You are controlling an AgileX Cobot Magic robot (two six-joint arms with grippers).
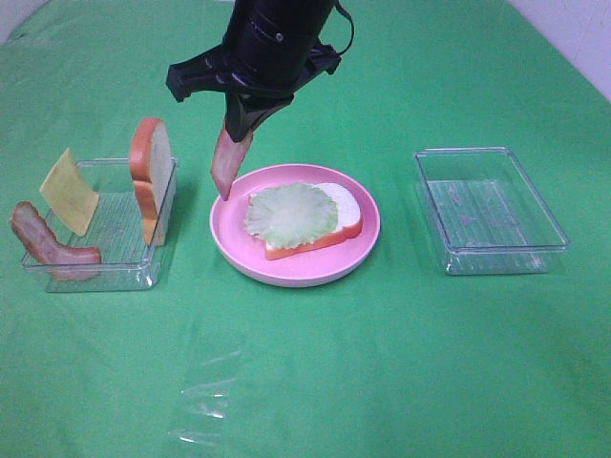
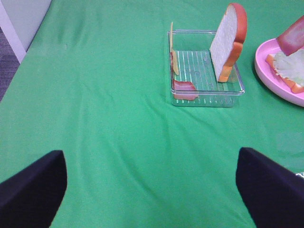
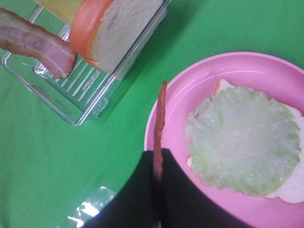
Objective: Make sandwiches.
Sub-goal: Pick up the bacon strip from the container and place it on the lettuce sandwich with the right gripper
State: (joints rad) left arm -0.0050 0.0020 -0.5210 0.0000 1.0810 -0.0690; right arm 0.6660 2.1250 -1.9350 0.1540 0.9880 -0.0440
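My right gripper is shut on a reddish-brown bacon strip that hangs over the left rim of the pink plate. In the right wrist view the gripper holds the strip edge-on. On the plate a bread slice lies flat under a pale green lettuce leaf. The left clear tray holds an upright bread slice, a yellow cheese square and another bacon strip. My left gripper is open and empty, well short of that tray.
An empty clear tray stands to the right of the plate. A scrap of clear film lies on the green cloth near the front. The cloth's right rear edge meets a white surface.
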